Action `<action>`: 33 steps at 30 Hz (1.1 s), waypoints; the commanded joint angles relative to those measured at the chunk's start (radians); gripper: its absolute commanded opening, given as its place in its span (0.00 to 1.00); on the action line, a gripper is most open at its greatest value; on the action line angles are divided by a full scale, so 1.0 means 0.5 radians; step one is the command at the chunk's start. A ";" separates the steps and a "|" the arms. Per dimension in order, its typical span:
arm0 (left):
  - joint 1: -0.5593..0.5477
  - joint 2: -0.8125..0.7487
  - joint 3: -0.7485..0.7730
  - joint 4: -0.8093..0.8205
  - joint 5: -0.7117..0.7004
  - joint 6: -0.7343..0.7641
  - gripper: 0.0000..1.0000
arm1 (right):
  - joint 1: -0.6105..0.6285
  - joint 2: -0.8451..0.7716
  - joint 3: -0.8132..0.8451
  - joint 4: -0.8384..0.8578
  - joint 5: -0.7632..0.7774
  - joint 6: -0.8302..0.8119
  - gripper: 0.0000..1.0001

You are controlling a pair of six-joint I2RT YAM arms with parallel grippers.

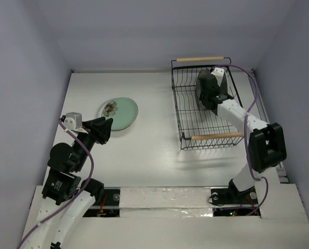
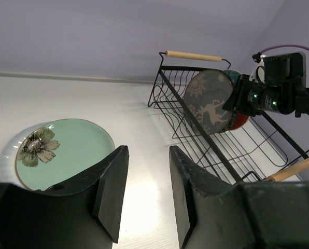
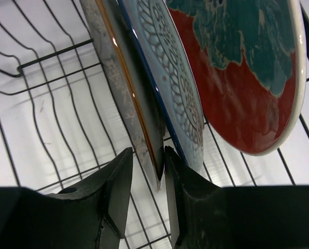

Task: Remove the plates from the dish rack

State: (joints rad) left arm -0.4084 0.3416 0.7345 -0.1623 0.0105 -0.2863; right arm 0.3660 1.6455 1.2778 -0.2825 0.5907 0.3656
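Note:
The black wire dish rack (image 1: pixel 178 111) stands at the back right. My right gripper (image 1: pixel 207 87) is down inside it. In the right wrist view its open jaws (image 3: pixel 148 151) straddle the lower rim of the dark grey plate (image 3: pixel 115 83); the right finger touches it and the left finger stands apart. Behind it stand a pale blue patterned plate (image 3: pixel 176 91) and the red plate with teal centre (image 3: pixel 232 106). The pale green plate (image 1: pixel 122 113) lies flat on the table, with a white rim (image 2: pixel 4 165) showing under it. My left gripper (image 1: pixel 107 128) is open and empty beside it.
The left wrist view shows the rack (image 2: pixel 223 155) and the grey deer plate (image 2: pixel 209 101) upright in it. The rack has wooden handles at the back (image 1: pixel 200 59) and front (image 1: pixel 216 136). Grey walls enclose the white table (image 1: pixel 149 150).

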 commanded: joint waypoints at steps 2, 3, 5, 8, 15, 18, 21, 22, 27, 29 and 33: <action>0.013 -0.002 0.010 0.073 0.013 -0.001 0.34 | -0.033 0.105 0.141 0.117 0.156 -0.078 0.37; 0.013 -0.002 0.010 0.070 0.010 0.002 0.34 | -0.033 0.127 0.150 0.120 0.184 -0.084 0.37; 0.013 0.004 0.010 0.073 0.013 -0.001 0.34 | -0.033 0.160 0.169 0.138 0.220 -0.121 0.36; 0.013 0.013 0.010 0.076 0.016 0.002 0.34 | -0.033 0.173 0.166 0.181 0.291 -0.197 0.26; 0.013 0.022 0.007 0.085 0.028 -0.001 0.34 | -0.014 0.019 0.104 0.326 0.411 -0.482 0.03; 0.013 0.019 0.007 0.088 0.028 -0.001 0.34 | 0.004 -0.036 0.111 0.356 0.438 -0.602 0.00; 0.013 0.022 0.007 0.088 0.031 -0.001 0.35 | 0.026 -0.094 0.114 0.405 0.451 -0.700 0.00; 0.013 0.025 0.004 0.088 0.031 0.002 0.35 | 0.044 -0.106 0.114 0.424 0.460 -0.707 0.00; 0.013 0.022 0.004 0.095 0.034 0.002 0.35 | 0.063 -0.223 0.126 0.473 0.500 -0.817 0.00; 0.013 0.019 0.004 0.091 0.034 -0.001 0.35 | 0.081 -0.269 0.135 0.464 0.494 -0.771 0.00; 0.013 0.013 0.004 0.088 0.031 -0.001 0.35 | 0.081 -0.437 0.144 0.415 0.387 -0.594 0.00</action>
State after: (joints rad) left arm -0.4084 0.3447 0.7345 -0.1616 0.0151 -0.2863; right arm 0.4004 1.5482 1.3098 -0.2176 0.7399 0.0181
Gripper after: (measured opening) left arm 0.342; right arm 0.126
